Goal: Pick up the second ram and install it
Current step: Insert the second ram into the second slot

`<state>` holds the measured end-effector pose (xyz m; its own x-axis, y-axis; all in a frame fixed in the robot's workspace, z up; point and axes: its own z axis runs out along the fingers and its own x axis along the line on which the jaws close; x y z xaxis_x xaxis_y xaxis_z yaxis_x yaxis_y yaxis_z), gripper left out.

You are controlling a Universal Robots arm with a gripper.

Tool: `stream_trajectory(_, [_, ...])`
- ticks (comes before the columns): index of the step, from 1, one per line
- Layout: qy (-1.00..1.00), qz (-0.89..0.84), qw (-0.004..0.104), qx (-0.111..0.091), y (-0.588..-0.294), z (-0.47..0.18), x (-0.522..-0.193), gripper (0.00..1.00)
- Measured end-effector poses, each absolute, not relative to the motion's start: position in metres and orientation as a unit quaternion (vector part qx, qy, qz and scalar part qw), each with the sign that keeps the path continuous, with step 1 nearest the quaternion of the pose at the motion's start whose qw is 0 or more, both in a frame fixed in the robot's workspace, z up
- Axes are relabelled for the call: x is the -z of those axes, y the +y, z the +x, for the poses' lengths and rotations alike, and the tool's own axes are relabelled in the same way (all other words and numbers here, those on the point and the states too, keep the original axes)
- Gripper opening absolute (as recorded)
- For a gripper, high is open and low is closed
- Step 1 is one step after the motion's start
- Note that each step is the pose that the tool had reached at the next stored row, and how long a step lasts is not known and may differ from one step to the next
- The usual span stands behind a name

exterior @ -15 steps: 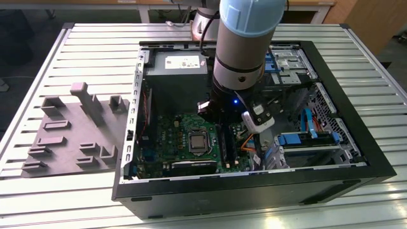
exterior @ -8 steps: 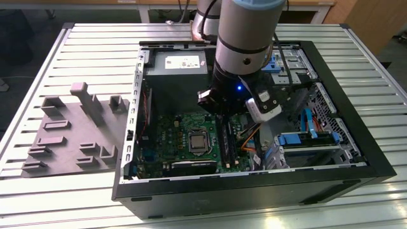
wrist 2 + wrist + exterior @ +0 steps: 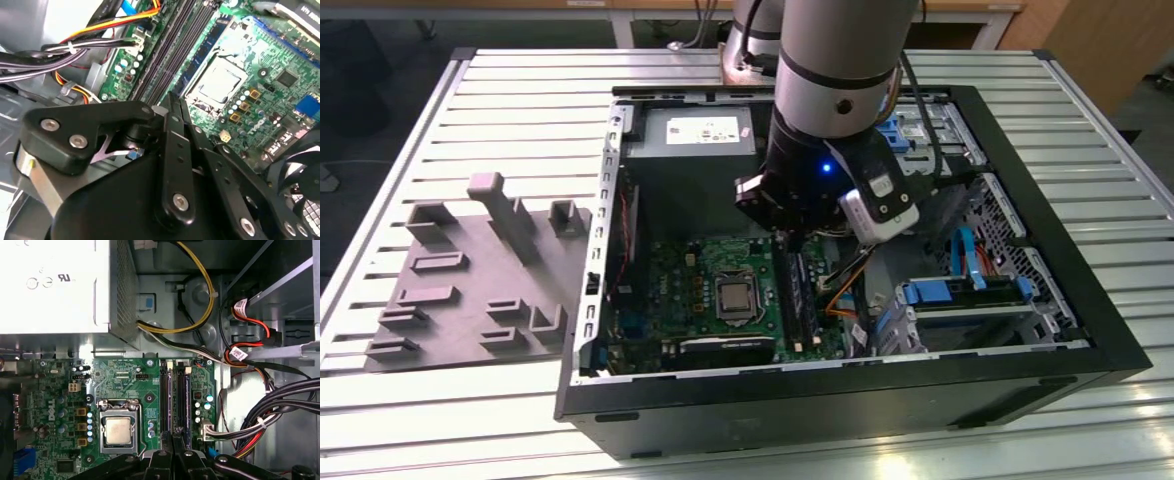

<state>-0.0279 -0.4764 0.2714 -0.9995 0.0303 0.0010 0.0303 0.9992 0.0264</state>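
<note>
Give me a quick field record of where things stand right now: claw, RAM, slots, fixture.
claw: down inside the open PC case, directly over the memory slots
claw state: shut
second ram: standing on edge along the slot bank, under the claw
motherboard: CPU bare, beside the slots
fixture block: on the table at the exterior view's left, no stick visible on it

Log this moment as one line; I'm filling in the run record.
arm: inside PC case | gripper: over RAM slots | ram: under fingertips, in slot | fixture: on table
</note>
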Motion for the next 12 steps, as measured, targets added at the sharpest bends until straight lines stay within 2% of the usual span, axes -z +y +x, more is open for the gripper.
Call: stream_trajectory(12, [-1.0, -0.015, 0.0, 0.013, -0.4778, -0.0278, -0.271, 0.12])
